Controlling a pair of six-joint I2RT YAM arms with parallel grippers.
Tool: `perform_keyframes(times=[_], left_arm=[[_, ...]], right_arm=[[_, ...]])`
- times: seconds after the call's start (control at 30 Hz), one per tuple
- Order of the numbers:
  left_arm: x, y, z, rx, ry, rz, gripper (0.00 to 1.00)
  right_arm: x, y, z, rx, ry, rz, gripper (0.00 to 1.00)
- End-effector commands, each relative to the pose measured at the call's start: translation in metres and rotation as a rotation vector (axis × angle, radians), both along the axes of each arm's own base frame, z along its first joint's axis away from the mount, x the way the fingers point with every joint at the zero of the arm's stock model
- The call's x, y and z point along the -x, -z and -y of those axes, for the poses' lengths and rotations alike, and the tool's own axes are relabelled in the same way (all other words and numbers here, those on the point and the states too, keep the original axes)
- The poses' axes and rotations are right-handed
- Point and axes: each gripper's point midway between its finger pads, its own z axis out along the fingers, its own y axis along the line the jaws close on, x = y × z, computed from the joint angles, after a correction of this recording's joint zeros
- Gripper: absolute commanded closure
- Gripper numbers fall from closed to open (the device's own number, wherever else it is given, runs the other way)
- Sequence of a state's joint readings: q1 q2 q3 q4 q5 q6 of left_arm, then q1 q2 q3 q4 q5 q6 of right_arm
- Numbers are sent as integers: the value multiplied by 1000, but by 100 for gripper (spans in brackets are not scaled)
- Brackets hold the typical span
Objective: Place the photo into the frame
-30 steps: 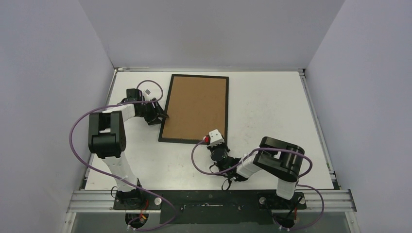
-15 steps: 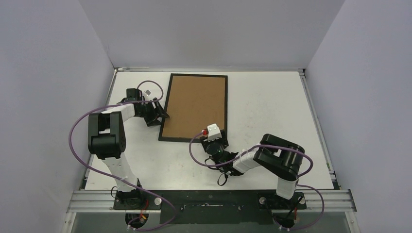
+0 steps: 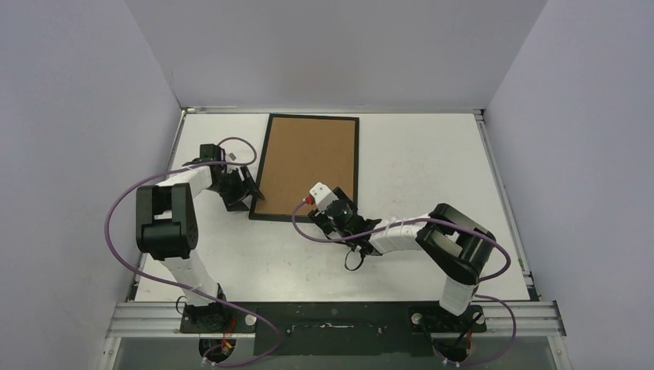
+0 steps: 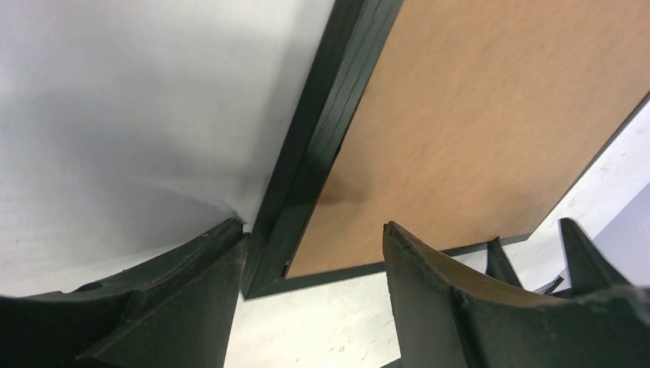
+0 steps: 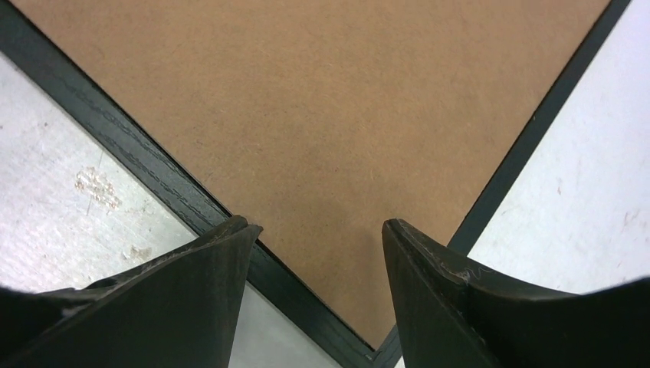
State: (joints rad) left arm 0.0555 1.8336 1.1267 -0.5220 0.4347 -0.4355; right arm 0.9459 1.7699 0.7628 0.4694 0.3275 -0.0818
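The frame (image 5: 100, 115) is black, with faint grain lines running along its bars. The backing board (image 3: 308, 162) inside it is plain mid-brown, like cardboard, with no print. The table (image 3: 432, 169) is white, marked by pale speckled scuffs (image 5: 96, 184) beside the frame's near edge. The walls (image 3: 332, 46) are flat lilac-grey. The arms (image 3: 166, 223) are black and white and trail purple cables (image 3: 108, 220). A white block (image 3: 321, 192) on the right wrist carries a small red spot.

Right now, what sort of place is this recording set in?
Probably a lab robot cell: white table boxed by plain grey walls, left arm and right arm bolted at its near edge.
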Motion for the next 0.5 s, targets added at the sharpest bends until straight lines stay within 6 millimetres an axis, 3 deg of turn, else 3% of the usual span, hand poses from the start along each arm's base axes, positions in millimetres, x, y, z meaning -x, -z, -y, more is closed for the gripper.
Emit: perform_keyframes(times=[0.0, 0.27, 0.47], left_arm=[[29, -7, -10, -50, -10, -50, 36], [46, -6, -1, 2, -22, -78, 37], [55, -9, 2, 25, -29, -90, 41]], right_arm=[[17, 26, 15, 233, -201, -110, 36], [13, 24, -3, 326, -395, -94, 37], [7, 30, 0, 389, -418, -65, 37]])
